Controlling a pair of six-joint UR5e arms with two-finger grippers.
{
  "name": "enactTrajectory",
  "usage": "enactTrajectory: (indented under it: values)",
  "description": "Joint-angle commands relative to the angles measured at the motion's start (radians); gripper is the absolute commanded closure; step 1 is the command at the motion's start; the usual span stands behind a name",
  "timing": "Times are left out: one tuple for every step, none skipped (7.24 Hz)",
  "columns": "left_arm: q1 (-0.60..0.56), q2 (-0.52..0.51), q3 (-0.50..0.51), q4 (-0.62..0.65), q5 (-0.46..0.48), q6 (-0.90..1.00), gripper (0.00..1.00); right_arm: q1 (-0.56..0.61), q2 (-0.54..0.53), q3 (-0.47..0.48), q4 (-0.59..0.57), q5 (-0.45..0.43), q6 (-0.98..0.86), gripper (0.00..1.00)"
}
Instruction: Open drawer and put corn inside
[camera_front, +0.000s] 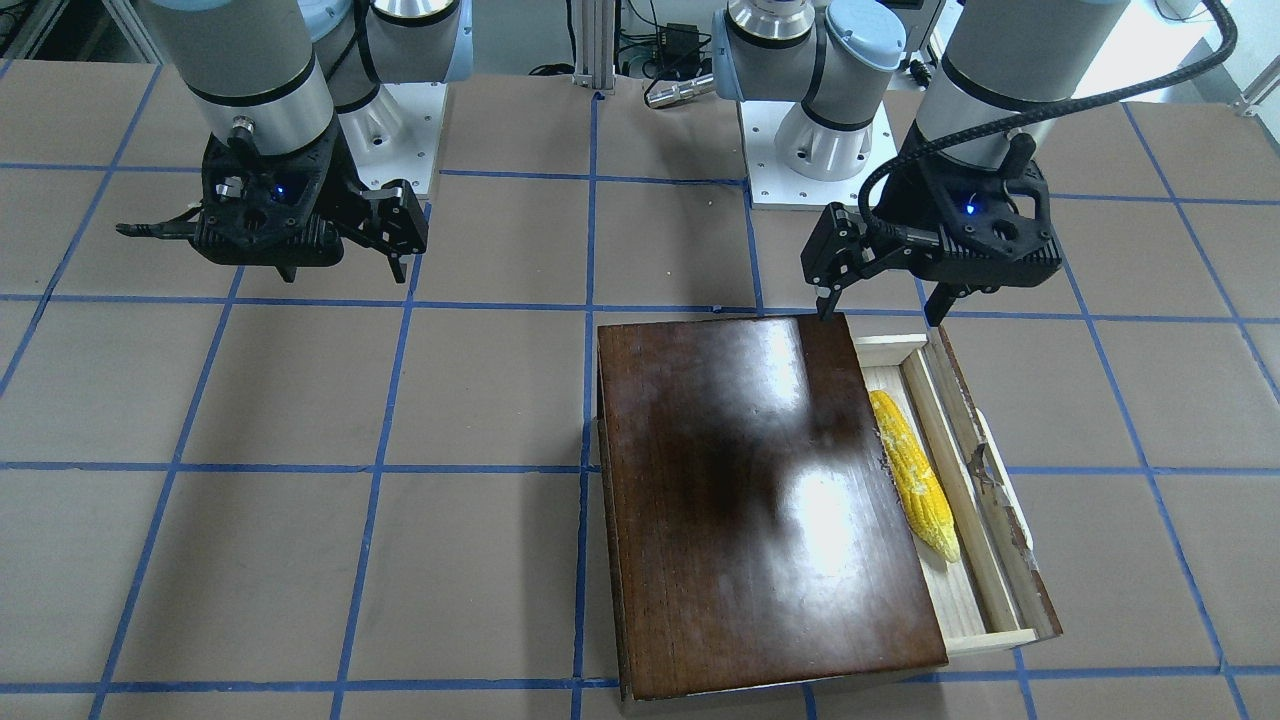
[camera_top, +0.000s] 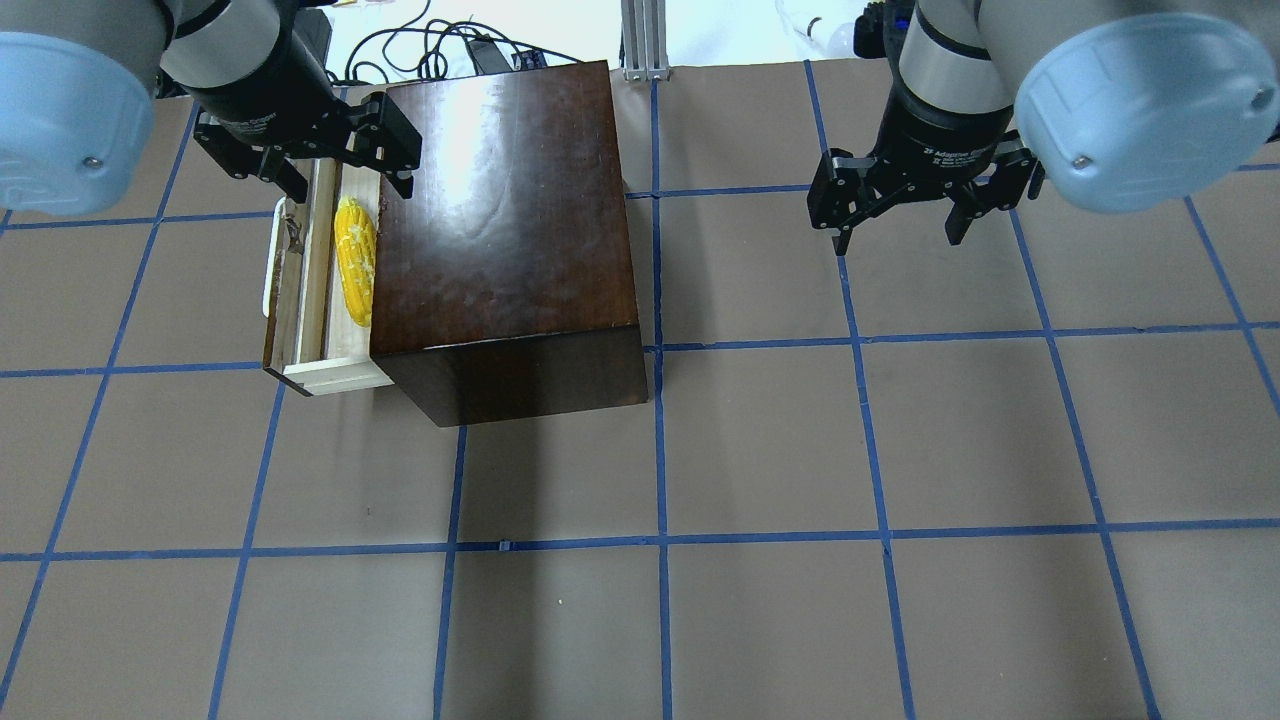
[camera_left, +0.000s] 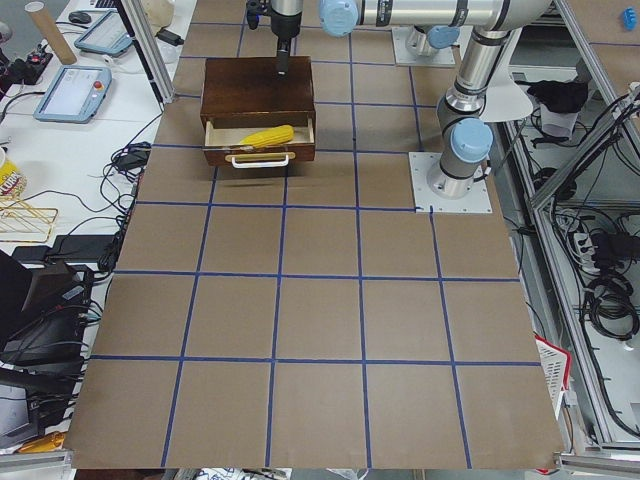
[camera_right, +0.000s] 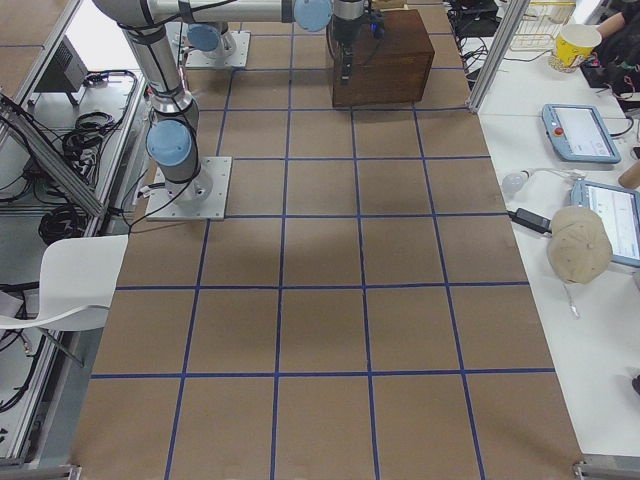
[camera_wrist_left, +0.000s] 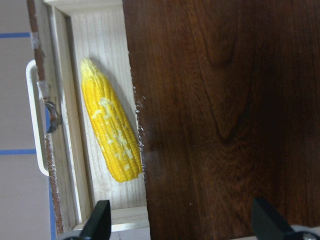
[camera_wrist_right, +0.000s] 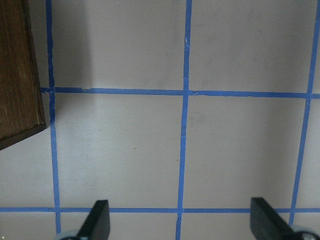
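The drawer is pulled out of the glossy dark-brown box. Its white bar handle faces outward. The yellow corn lies lengthwise inside the drawer, against the box's edge; it also shows in the overhead view and the left wrist view. My left gripper is open and empty, above the end of the drawer and the box's corner, apart from the corn. My right gripper is open and empty over bare table, well away from the box.
The table is brown with a blue tape grid. The arm bases stand at the table's robot-side edge. A corner of the box shows in the right wrist view.
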Motion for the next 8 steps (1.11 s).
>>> enactTrajectory:
  values:
    - [0.004, -0.005, -0.002, -0.003, 0.103, 0.002, 0.0, 0.0, 0.0, 0.0, 0.0, 0.0, 0.0, 0.0]
    - [0.008, -0.002, 0.001, -0.006, 0.112, 0.001, 0.0, 0.0, 0.0, 0.0, 0.0, 0.0, 0.0, 0.0]
    - [0.008, -0.004, 0.003, -0.006, 0.08, 0.001, 0.0, 0.0, 0.0, 0.0, 0.0, 0.0, 0.0, 0.0]
    - [0.01, -0.004, 0.003, -0.004, 0.075, 0.001, 0.0, 0.0, 0.0, 0.0, 0.0, 0.0, 0.0, 0.0]
    - [0.014, -0.001, 0.004, -0.006, 0.075, 0.001, 0.0, 0.0, 0.0, 0.0, 0.0, 0.0, 0.0, 0.0]
    - [0.016, 0.001, 0.004, -0.006, 0.077, 0.001, 0.0, 0.0, 0.0, 0.0, 0.0, 0.0, 0.0, 0.0]
    - [0.014, 0.001, 0.004, -0.006, 0.078, 0.001, 0.0, 0.0, 0.0, 0.0, 0.0, 0.0, 0.0, 0.0]
    - [0.016, 0.001, 0.004, -0.006, 0.081, 0.001, 0.0, 0.0, 0.0, 0.0, 0.0, 0.0, 0.0, 0.0]
